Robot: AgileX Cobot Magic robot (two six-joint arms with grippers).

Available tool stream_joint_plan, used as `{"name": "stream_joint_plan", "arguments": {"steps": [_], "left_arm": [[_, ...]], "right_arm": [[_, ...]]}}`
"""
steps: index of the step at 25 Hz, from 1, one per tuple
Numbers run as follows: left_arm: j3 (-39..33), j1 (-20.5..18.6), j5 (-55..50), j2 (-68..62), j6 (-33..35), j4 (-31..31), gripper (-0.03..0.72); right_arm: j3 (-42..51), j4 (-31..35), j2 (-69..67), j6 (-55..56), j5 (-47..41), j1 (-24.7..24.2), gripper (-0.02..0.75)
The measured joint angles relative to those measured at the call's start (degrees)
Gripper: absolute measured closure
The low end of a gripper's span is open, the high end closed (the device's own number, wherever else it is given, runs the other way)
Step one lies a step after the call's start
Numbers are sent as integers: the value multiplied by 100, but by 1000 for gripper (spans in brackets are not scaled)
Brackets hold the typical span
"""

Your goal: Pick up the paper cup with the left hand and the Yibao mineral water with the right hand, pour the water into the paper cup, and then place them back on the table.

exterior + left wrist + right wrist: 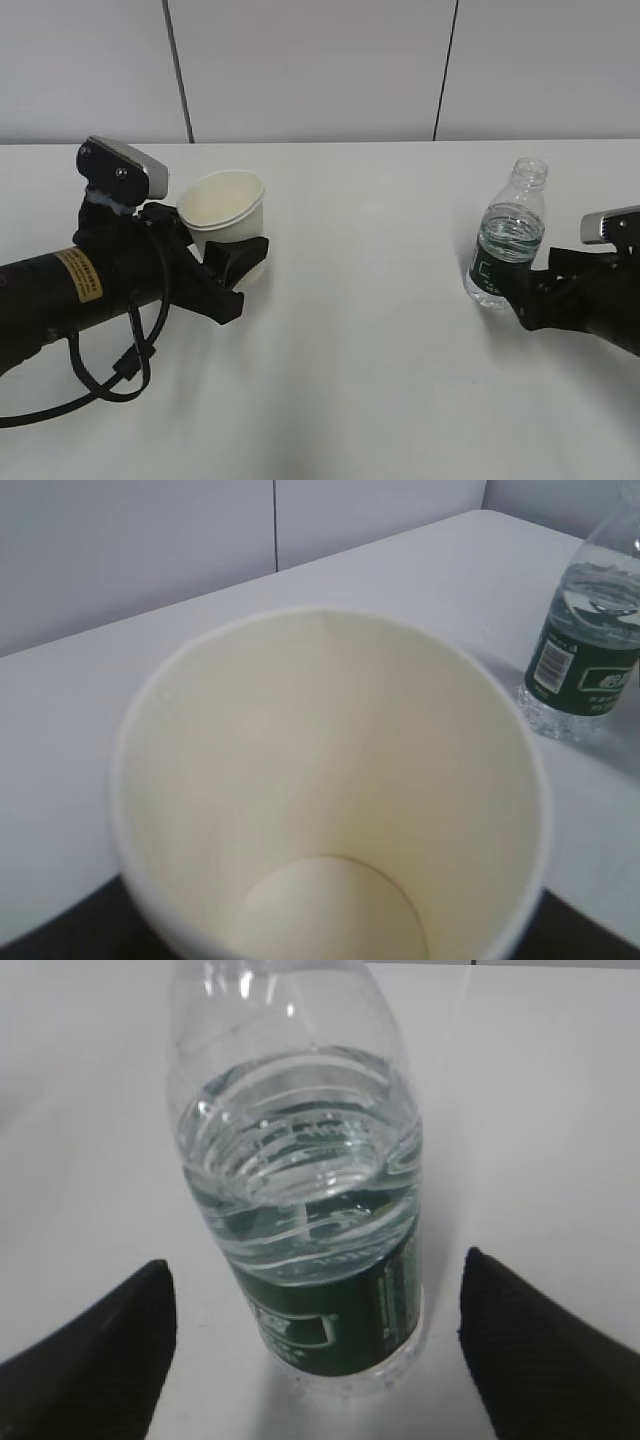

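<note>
Left arm [70, 290] lies low across the left of the white worktop [360, 330], yellow sticker on its side, grey camera module on top, a black cable looping beneath it. Its end effector [225, 265] is clamped around the lower part of the cup [226, 215]; the black fingers [240, 255] wrap the cup wall. Cup sits tilted, mouth leaning toward the camera in the exterior view; whether its base touches the worktop cannot be told, since the fingers cover it. The left wrist view looks straight into the cup [330, 790]: cream interior, round bottom visible, no liquid discernible. Centre of the worktop separates the two arms, which are well apart. To the right, the bottle [507, 245] stands upright on the worktop, uncapped, roughly half full, dark green label around its lower body. Right arm [600, 300] comes in from the right edge. Its end effector [315, 1350] is released: in the right wrist view both black fingers [90, 1360] stand spread wide either side of the bottle [310, 1210], with white worktop showing in the gap on each side, touching neither.
</note>
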State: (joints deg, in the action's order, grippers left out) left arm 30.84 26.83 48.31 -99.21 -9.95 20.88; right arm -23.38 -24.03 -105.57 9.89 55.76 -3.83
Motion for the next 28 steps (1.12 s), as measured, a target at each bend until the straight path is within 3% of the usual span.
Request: {"name": "stream_joint_plan", "arguments": {"steps": [9,28], "left_arm": [[0,0,-38,0,0,0,276],[0,0,-56,0,0,0,276]], "right_arm": [[-358,11,-811,-205,811,0,78],[-1109,-209,-1535,-266,973,0,82]]}}
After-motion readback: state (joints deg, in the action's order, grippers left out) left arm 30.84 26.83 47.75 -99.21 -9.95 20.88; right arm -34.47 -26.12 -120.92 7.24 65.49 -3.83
